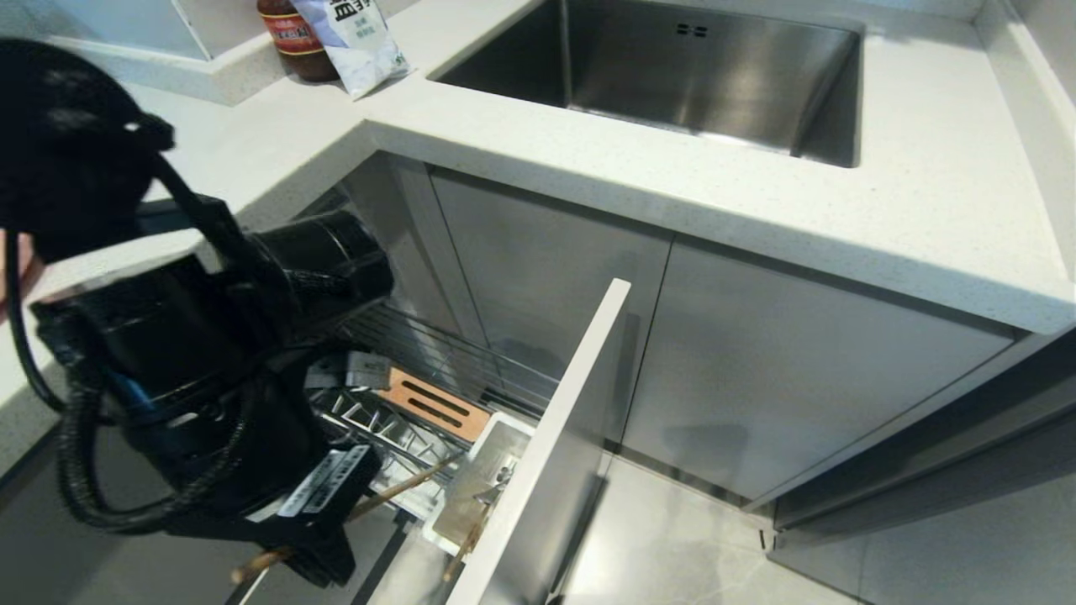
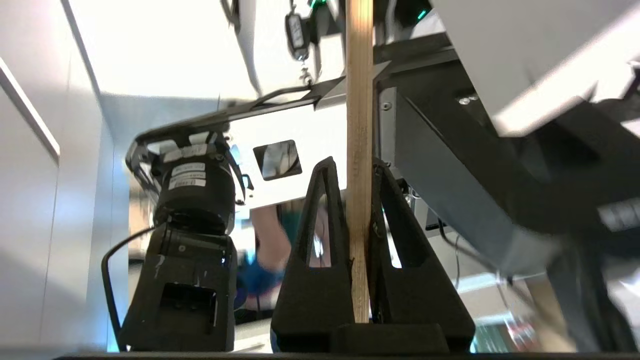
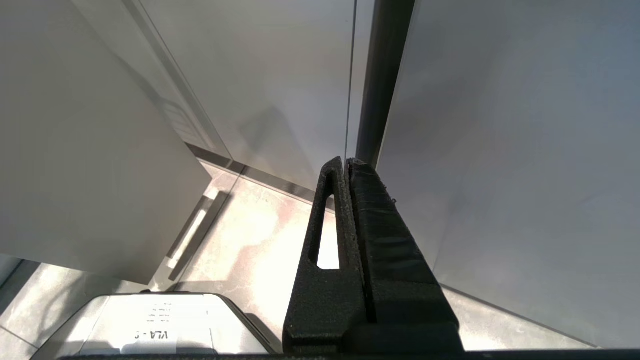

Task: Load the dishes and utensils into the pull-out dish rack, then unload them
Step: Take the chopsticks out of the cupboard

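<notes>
My left gripper [image 2: 357,167] is shut on a light wooden chopstick [image 2: 359,125] that stands straight up between its fingers. In the head view the left arm [image 1: 193,361] hangs over the pull-out dish rack [image 1: 395,428], and the chopstick [image 1: 403,489] slants out from under it towards the white cutlery box [image 1: 445,525]. Silver cutlery [image 1: 503,477] and another wooden stick [image 1: 467,544] stand in that box. The brown slotted strip [image 1: 433,403] lies behind it. The dishes are out of view. My right gripper [image 3: 346,162] is shut and empty, pointing towards the grey cabinet fronts.
The rack's tall white front panel [image 1: 555,454] stands pulled out to the right of the box. Above are the white counter [image 1: 841,210], a steel sink [image 1: 698,76], a jar [image 1: 290,38] and a white pouch [image 1: 357,42]. A person's blurred arm [image 2: 270,235] shows in the left wrist view.
</notes>
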Robot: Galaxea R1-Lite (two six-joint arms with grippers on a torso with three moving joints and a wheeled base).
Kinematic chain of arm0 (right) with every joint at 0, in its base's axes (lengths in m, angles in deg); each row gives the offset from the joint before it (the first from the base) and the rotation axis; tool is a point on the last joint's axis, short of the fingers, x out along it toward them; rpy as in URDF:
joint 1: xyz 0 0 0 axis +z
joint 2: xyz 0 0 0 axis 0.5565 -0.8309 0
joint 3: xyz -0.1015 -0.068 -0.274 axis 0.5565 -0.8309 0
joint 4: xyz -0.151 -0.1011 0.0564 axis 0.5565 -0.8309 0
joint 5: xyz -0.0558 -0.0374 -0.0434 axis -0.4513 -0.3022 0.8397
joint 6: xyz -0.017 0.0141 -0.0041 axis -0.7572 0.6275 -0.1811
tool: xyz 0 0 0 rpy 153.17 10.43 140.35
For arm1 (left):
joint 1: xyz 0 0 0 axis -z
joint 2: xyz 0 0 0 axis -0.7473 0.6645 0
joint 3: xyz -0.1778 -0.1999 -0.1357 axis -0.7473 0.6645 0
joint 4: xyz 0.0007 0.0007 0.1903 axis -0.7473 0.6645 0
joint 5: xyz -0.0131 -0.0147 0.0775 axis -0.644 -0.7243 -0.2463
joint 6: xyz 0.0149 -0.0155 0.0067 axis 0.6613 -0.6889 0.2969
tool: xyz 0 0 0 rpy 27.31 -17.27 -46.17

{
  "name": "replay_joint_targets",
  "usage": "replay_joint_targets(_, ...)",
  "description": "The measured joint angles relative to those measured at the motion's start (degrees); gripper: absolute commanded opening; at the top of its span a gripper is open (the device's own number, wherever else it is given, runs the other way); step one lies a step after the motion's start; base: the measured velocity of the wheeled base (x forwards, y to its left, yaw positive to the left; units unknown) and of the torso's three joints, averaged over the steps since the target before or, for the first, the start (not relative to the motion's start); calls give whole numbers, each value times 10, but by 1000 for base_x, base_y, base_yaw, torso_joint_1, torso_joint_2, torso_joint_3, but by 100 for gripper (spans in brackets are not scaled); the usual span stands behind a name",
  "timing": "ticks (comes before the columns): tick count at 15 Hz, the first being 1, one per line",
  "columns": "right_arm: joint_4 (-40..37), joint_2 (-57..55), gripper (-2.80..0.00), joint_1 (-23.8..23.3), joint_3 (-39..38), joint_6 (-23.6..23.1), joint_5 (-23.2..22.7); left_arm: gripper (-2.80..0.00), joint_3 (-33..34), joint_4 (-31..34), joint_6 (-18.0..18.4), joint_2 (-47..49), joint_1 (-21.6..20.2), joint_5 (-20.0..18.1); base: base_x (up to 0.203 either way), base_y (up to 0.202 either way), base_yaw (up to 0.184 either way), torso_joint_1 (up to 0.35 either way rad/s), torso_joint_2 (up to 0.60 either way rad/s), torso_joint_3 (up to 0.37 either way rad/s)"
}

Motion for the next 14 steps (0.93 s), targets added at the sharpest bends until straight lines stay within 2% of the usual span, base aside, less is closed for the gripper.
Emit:
replay_joint_targets(4,0,0,-280,0,0,0,0,-280,-48,10,-2,-88,10,20,0,0,0,0,0,0)
replay_joint_targets(7,0,0,-280,0,0,0,0,-280,-97,6,-3,-151,-1,38,0,0,0,0,0,0)
replay_joint_targets(10,0,0,-280,0,0,0,0,-280,-139,-10,-2,-191,-63,47,0,0,0,0,0,0)
replay_joint_targets(14,0,0,-280,0,0,0,0,-280,-151,-95,-2,-216,-184,48,0,0,0,0,0,0)
